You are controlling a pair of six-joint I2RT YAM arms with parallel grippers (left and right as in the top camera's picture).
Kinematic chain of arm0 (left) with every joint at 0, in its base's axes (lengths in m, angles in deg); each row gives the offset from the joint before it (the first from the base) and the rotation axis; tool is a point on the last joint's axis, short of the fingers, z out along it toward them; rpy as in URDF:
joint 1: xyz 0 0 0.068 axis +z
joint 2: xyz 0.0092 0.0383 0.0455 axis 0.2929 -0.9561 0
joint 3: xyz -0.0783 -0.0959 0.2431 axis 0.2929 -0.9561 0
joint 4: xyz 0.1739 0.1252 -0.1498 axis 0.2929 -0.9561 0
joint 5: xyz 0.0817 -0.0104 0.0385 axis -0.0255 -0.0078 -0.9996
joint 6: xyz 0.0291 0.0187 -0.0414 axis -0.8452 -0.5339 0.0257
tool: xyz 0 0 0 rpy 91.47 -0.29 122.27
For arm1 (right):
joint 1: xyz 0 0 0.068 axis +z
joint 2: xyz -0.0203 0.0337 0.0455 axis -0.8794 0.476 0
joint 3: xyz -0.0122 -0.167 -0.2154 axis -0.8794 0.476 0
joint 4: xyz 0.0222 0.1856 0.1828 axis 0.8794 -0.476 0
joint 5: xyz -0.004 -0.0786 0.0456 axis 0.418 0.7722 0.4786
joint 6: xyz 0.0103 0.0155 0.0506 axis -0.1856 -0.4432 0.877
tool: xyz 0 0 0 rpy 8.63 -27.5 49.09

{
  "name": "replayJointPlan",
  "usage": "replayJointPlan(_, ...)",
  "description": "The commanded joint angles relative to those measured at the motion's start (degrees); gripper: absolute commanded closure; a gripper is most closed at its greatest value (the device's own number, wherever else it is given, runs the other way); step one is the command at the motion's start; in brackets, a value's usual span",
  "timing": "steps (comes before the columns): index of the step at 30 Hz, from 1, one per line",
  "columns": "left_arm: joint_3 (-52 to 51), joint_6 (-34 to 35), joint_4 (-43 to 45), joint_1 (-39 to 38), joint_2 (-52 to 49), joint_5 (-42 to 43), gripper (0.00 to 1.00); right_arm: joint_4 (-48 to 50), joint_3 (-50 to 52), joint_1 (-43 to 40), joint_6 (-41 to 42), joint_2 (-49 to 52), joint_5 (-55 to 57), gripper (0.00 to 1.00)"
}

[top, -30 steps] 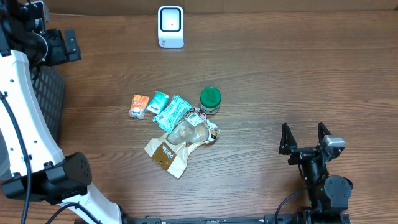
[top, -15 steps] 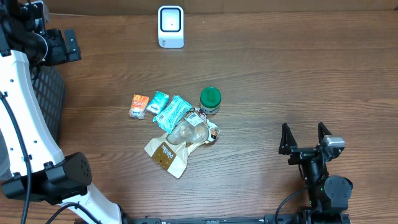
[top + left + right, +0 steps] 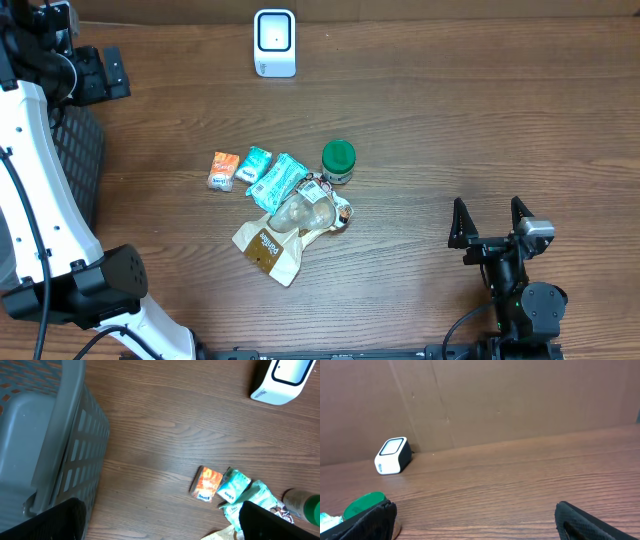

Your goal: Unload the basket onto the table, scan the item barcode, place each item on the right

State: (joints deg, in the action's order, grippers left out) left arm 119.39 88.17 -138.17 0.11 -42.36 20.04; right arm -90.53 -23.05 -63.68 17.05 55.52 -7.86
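I see my right gripper (image 3: 487,208) at five o'clock over the brown wooden table (image 3: 450,120), fingers spread wide, empty. My left gripper (image 3: 159,521) hangs at ten o'clock by the grey slatted plastic basket (image 3: 45,435), likewise spread and empty. The heap of small packets (image 3: 285,185) and the green-lidded jar (image 3: 338,156) lie near centre. The white boxy scanner (image 3: 274,42) stands at twelve.

Overhead top-down; both wrist views toward scanner (image 3: 274,42)
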Motion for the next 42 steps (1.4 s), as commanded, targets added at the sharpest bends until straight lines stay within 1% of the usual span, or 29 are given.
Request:
replayJointPlan(1,1.14,-1.07,0.2,0.07,0.96,1.03,0.0,0.26,0.61,0.22,-0.07,-0.61,0.31,0.0)
replayJointPlan(6,1.14,-1.09,0.2,0.09,0.96,1.03,0.0,0.46,0.61,0.22,-0.04,-0.61,-1.31,0.0)
replayJointPlan(13,1.14,-1.09,0.17,0.09,0.96,1.01,0.0,0.9,-0.66,0.22,-0.04,0.85,-10.97,0.0)
replayJointPlan(16,1.14,-1.09,0.2,0.07,0.96,1.03,0.01,0.87,-3.72,0.22,-0.02,4.44,-13.73,0.0)
replayJointPlan(19,1.14,-1.09,0.2,0.09,0.96,1.01,0.01,0.48,-8.98,0.22,-0.07,11.34,-16.48,0.0)
replayJointPlan(22,1.14,-1.09,0.17,0.09,0.96,1.01,0.01,-1.36,-16.17,0.22,-0.09,20.44,-19.28,0.0)
replayJointPlan(25,1.14,-1.07,0.2,0.09,0.96,1.01,0.01,-5.31,-25.2,0.22,-0.11,30.67,-20.9,0.0)
replayJointPlan(32,1.14,-1.09,0.2,0.09,0.96,1.03,0.0,-21.97,-51.01,0.83,-0.87,53.68,-22.03,0.0)
replayJointPlan(34,1.14,-1.09,0.17,0.09,0.96,1.01,0.0,-26.99,-58.23,2.27,-4.11,59.21,-22.16,0.0)
replayJointPlan(39,1.14,-1.09,0.2,0.09,0.96,1.03,0.01,-38.95,-75.03,9.57,-17.11,72.48,-21.38,0.0)
replayJointPlan(42,1.14,-1.07,0.2,0.09,0.96,1.03,0.01,-44.76,-83.12,14.23,-19.71,79.91,-17.7,0.0)
